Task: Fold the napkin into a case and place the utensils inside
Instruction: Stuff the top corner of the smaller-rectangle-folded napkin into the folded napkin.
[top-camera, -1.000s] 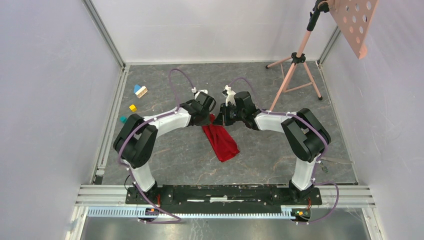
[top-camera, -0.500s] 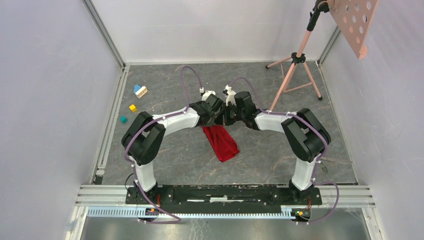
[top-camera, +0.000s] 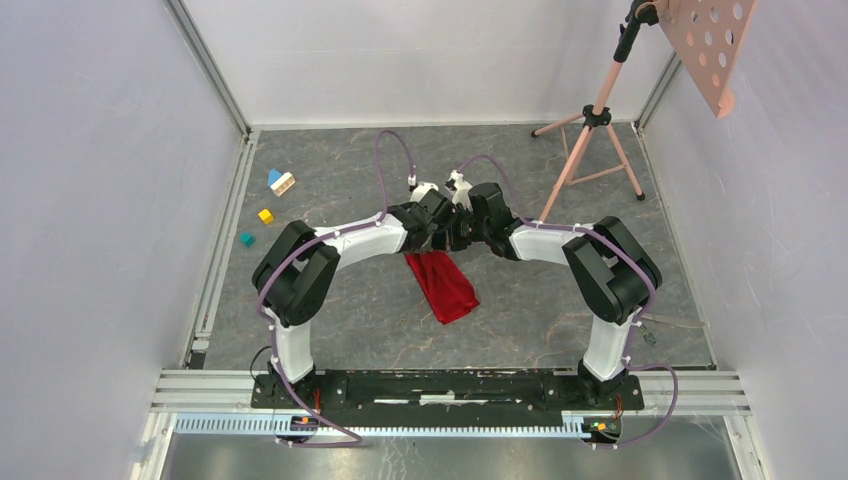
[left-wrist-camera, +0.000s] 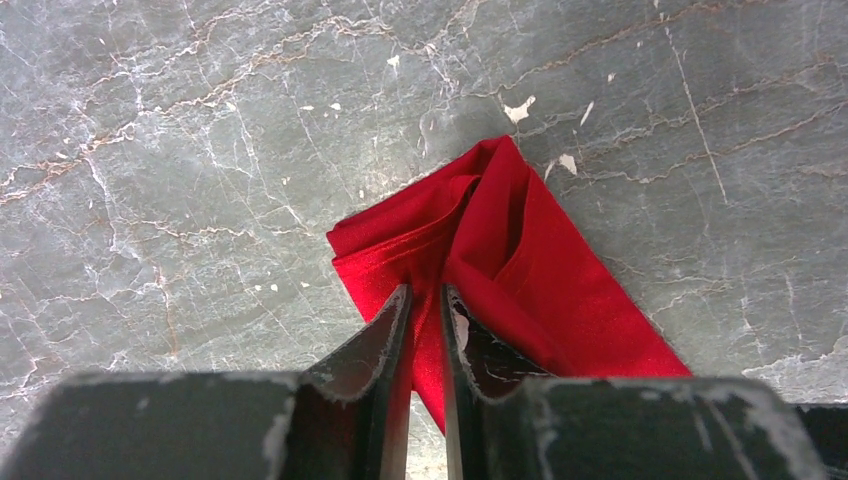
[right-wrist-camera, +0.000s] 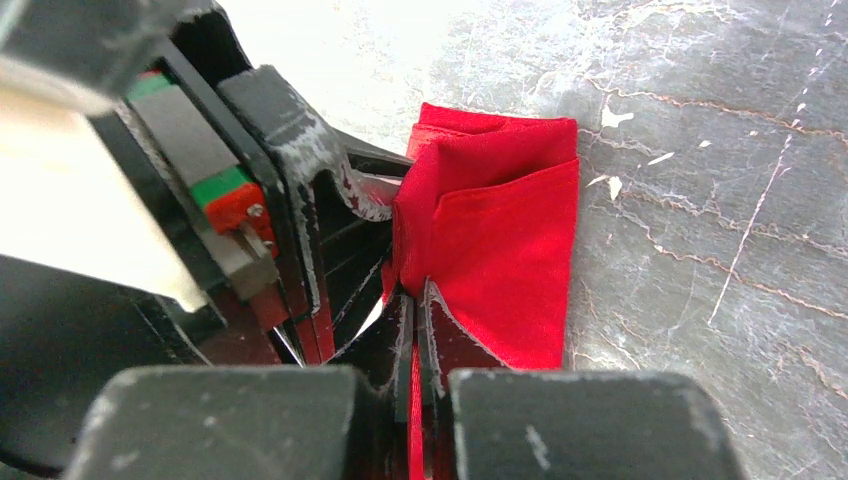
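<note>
The napkin (top-camera: 447, 287) is a bright red cloth folded into a narrow strip on the grey marble floor, running from the two grippers toward the arms' bases. My right gripper (right-wrist-camera: 413, 290) is shut on the napkin (right-wrist-camera: 500, 230) at its far end, with a thin line of red cloth pinched between the jaws. My left gripper (left-wrist-camera: 425, 290) sits just above the same end of the napkin (left-wrist-camera: 530, 260). Its jaws stand a narrow gap apart, and cloth and floor show through the gap. In the top view both grippers meet, left (top-camera: 436, 232) beside right (top-camera: 452, 238). The utensils are out of view.
Small toy blocks lie at the far left: a blue and cream one (top-camera: 281, 182), a yellow one (top-camera: 265, 215) and a teal one (top-camera: 246, 238). A pink tripod stand (top-camera: 590, 130) occupies the far right corner. White walls enclose the floor.
My left gripper has turned a little, still beside the right gripper at the napkin's far end. The right gripper and the napkin have stayed put.
</note>
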